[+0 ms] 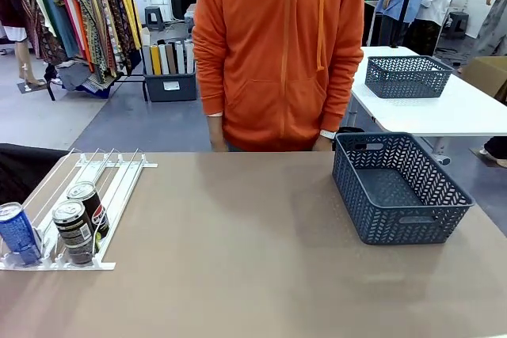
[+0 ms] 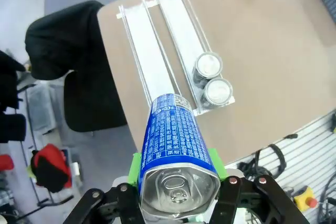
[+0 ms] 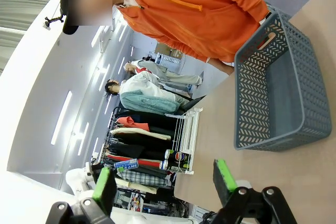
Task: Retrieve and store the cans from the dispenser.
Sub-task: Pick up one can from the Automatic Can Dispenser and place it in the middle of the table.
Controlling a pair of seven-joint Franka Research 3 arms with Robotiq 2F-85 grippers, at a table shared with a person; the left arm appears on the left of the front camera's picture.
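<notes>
Progress: nothing stored, since the basket (image 1: 396, 223) by the worktop's (image 1: 238, 259) right edge is empty. A blue can (image 1: 17, 231) and two dark cans (image 1: 75, 227) sit at the near end of the dispenser (image 1: 103, 168) by the left edge. Left tool (image 2: 177, 165) is clamped on the held can (image 2: 173, 135), with pads (image 2: 135, 165) on either side near its lid; the can lies along the fingers, lid toward the wrist, raised over the near left corner. Right tool (image 3: 164, 179) is spread wide with nothing between its fingers.
</notes>
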